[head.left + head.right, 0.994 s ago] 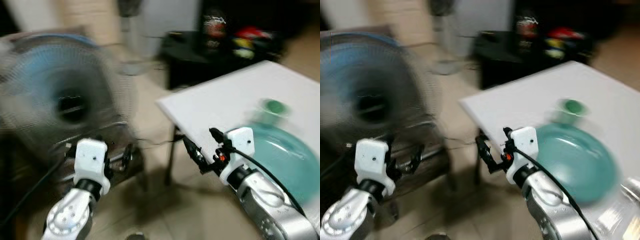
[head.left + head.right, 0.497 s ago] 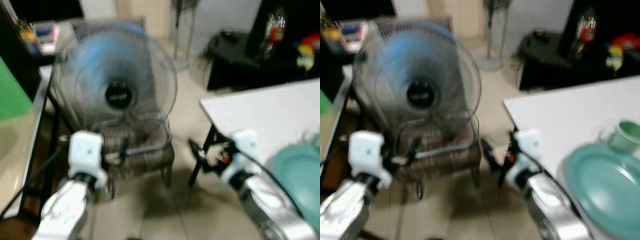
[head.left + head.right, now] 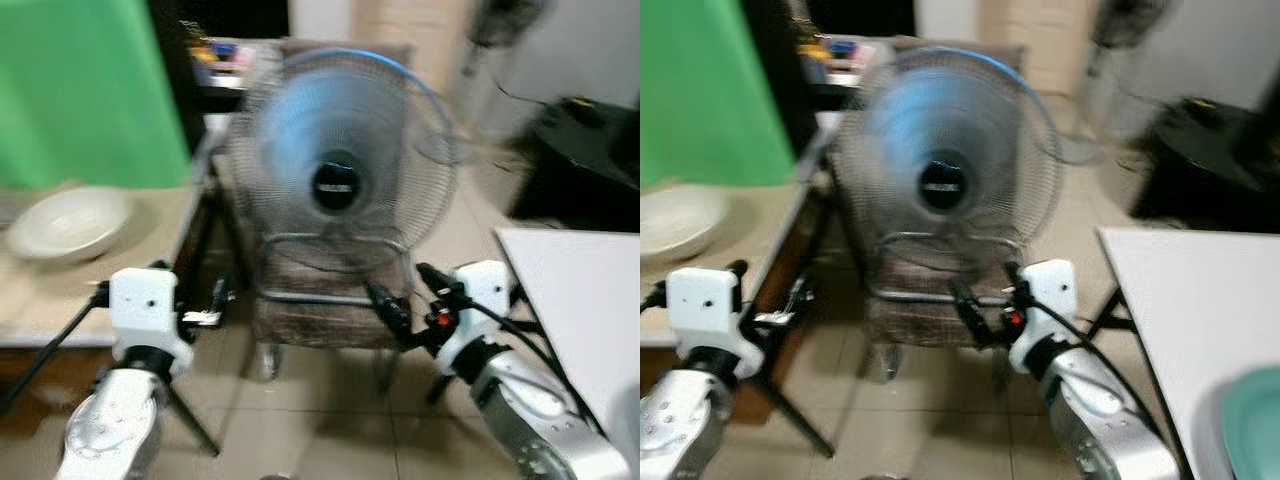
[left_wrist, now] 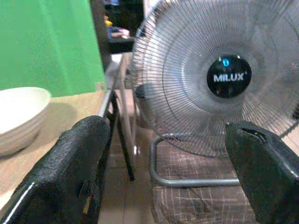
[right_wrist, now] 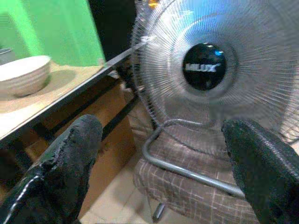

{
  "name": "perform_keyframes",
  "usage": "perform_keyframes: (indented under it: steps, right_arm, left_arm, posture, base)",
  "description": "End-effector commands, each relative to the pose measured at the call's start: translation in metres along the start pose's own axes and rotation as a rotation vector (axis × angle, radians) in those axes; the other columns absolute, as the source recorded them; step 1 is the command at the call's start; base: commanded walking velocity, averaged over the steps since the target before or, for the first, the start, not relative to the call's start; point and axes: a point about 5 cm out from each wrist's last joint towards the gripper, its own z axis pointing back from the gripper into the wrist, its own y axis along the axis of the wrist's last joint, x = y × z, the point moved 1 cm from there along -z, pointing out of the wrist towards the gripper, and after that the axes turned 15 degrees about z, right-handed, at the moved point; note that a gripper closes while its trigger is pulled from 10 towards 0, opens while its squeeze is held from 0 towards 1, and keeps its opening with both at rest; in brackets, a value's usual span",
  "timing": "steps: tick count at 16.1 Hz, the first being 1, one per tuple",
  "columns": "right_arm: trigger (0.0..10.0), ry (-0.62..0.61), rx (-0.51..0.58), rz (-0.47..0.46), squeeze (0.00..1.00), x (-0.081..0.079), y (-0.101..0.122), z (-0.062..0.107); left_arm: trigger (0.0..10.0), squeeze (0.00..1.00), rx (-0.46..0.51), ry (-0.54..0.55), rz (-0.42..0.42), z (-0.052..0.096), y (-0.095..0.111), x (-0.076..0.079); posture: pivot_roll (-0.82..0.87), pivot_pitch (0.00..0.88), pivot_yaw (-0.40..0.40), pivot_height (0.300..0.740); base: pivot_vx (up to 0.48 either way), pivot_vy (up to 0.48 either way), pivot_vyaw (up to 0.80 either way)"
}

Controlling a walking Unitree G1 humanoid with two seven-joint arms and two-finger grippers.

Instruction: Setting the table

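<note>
Left hand [image 4: 163, 186]: raised in front of the robot, fingers spread wide, nothing between them; it points toward the fan and the edge of the wooden tabletop.
Right hand [image 5: 159, 182]: raised likewise, fingers spread wide and empty, aimed at the fan.
White bowl [image 3: 67, 223]: task item; upright on the wooden tabletop [image 3: 60, 290], well in from its right edge, apart from both hands.
Teal plate [image 3: 1252, 428]: task item; a blurred sliver of it lies on the white tabletop [image 3: 1200, 300], at the near right edge of the head views.
Fan [image 3: 340, 165]: grey wire cage, black hub marked MILUX, blue blades blurred; stands on a plaid-cushioned chair [image 3: 325, 315] between the two tabletops.
Green panel [image 3: 90, 90]: upright behind the wooden tabletop, just beyond the bowl.
Background: dark low furniture [image 3: 590, 150] at far right, a cluttered shelf [image 3: 225, 55] behind the fan; detail too blurred to read.
Floor [image 3: 330, 430]: pale tiles under the chair.
</note>
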Motion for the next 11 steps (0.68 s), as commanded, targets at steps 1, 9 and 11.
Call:
perform_keyframes:
  steps: [1,9,11]
  right_arm:
    - [10.0,0.013,0.01,0.005,1.0,0.003,0.004,-0.003]
    - [10.0,0.151,0.017,0.033,1.0,-0.008,0.009,-0.01]
    - [10.0,0.138,0.019,0.045,1.0,-0.009,0.01,-0.012]
  left_arm:
    - [10.0,1.0,0.04,-0.002,-0.02,-0.002,0.006,0.002]
    - [10.0,1.0,0.051,0.024,-0.039,0.008,0.008,-0.002]
    - [10.0,0.99,0.04,0.011,-0.054,0.009,0.007,-0.003]
  posture:
    - [0.06,0.0,-0.004,0.74]
    - [0.08,0.0,-0.037,0.74]
    - [0.08,0.0,-0.029,0.74]
  base:
    - [0.0,0.0,0.8]
    - [0.204,0.0,0.8]
    - [0.351,0.0,0.4]
